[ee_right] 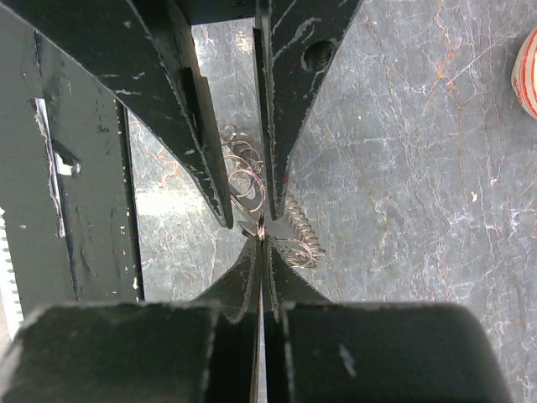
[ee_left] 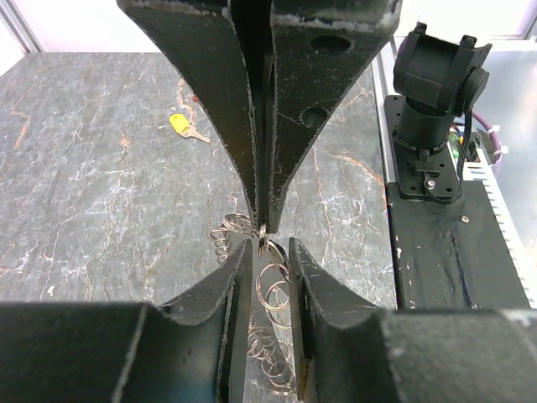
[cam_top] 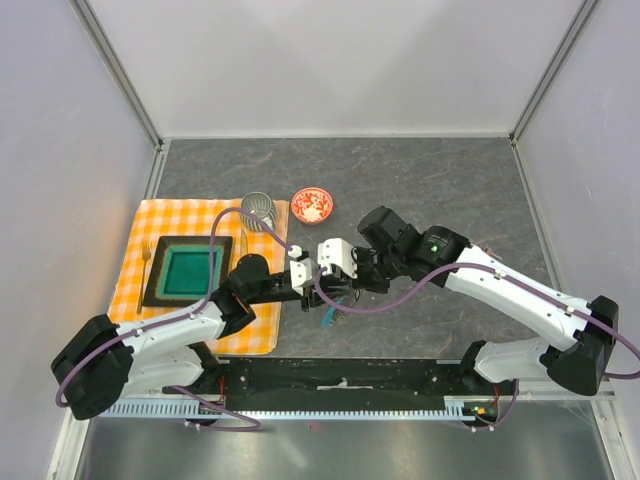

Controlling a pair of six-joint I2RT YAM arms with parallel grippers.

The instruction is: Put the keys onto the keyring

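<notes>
The keyring [cam_top: 334,306] hangs above the stone table between both grippers, its blue tag [cam_top: 327,320] toward the near side. In the left wrist view its thin wire rings [ee_left: 273,290] hang between my left gripper's [ee_left: 270,245] parted fingers. My right gripper [ee_right: 262,238] is shut on a thin metal piece of the keyring, tip to tip with the left gripper [ee_right: 249,211]. More rings [ee_right: 302,243] hang beside it. A yellow-headed key [ee_left: 179,124] lies loose on the table. The black and red keys are not in view.
A red bowl [cam_top: 312,205] and a ribbed metal cup [cam_top: 259,210] stand behind the grippers. An orange checked mat [cam_top: 160,225] with a green plate [cam_top: 190,271] lies at the left. The right arm's base [ee_left: 432,101] stands close by.
</notes>
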